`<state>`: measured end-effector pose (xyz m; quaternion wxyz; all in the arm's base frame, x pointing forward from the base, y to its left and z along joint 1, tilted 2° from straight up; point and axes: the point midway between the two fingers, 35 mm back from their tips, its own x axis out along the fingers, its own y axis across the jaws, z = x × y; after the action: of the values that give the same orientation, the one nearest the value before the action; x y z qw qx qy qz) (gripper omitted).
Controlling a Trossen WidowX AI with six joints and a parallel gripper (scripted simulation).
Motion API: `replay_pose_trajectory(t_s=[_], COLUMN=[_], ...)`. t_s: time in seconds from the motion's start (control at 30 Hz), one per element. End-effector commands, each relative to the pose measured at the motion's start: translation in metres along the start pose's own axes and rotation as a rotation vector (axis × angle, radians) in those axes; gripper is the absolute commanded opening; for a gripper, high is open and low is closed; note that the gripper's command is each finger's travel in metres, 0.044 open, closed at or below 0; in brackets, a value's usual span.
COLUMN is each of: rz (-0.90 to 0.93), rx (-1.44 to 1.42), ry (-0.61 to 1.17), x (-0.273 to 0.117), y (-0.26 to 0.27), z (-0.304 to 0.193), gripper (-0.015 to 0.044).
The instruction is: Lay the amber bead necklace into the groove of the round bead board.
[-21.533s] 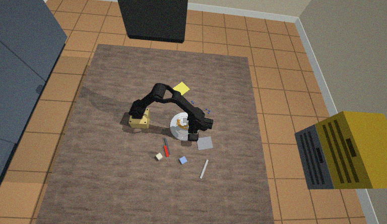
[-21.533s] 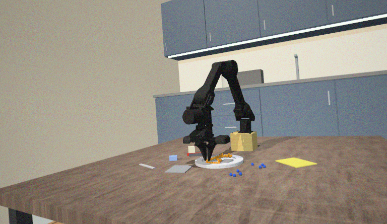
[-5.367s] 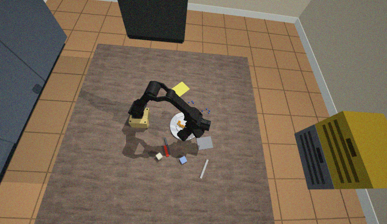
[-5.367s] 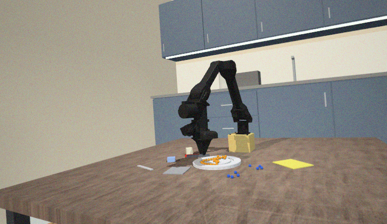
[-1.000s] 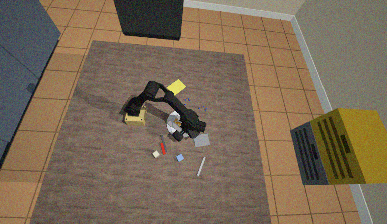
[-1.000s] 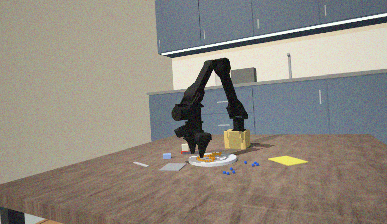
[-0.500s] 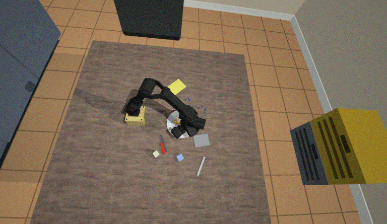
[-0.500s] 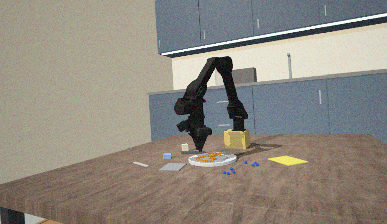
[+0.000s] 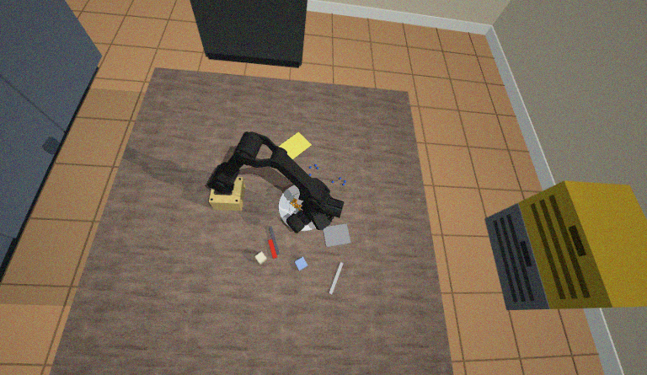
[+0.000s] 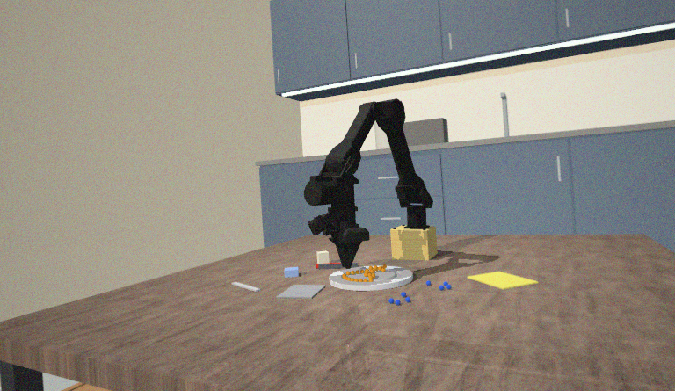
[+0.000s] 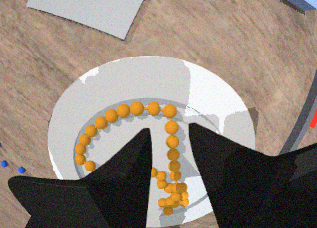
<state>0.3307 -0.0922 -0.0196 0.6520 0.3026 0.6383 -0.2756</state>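
The round white bead board (image 9: 284, 206) (image 10: 370, 286) (image 11: 119, 71) lies on the table. The amber bead necklace (image 9: 296, 204) (image 10: 369, 273) (image 11: 123, 110) lies on it. In the wrist view, one stretch curves along the groove at the upper left. From the top, another stretch runs fairly straight down across the inner disc into a bunched heap at the lower right. My gripper (image 10: 346, 266) (image 11: 169, 132) is partly open and empty, pointing down over the board. The straight stretch shows between and beyond the fingertips. The left finger hides part of the necklace.
A grey square (image 9: 336, 235) (image 10: 301, 291) (image 11: 84, 12) lies close beside the board. Around are a blue block (image 9: 301, 263) (image 10: 291, 271), cream cube (image 9: 260, 257) (image 10: 322, 257), red-and-grey tool (image 9: 272, 249), pale stick (image 9: 336, 278) (image 10: 245, 286), yellow sheet (image 9: 296, 145) (image 10: 501, 279) and several small blue beads.
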Motion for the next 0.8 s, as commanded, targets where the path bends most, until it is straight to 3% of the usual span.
replay_pose_trajectory(t_s=[0.0, 0.37, 0.53, 0.77], rz=[-0.007, -0.009, -0.007, -0.007], rx=[0.005, 0.006, 0.003, 0.003], ry=[0.013, 0.017, 0.012, 0.012], x=[0.009, 0.018, 0.0156, 0.0156], y=[-0.0018, -0.0026, -0.0021, -0.0021], z=[-0.0031, -0.0046, -0.0033, -0.0033], gripper=[0.012, 0.012, 0.0, 0.0])
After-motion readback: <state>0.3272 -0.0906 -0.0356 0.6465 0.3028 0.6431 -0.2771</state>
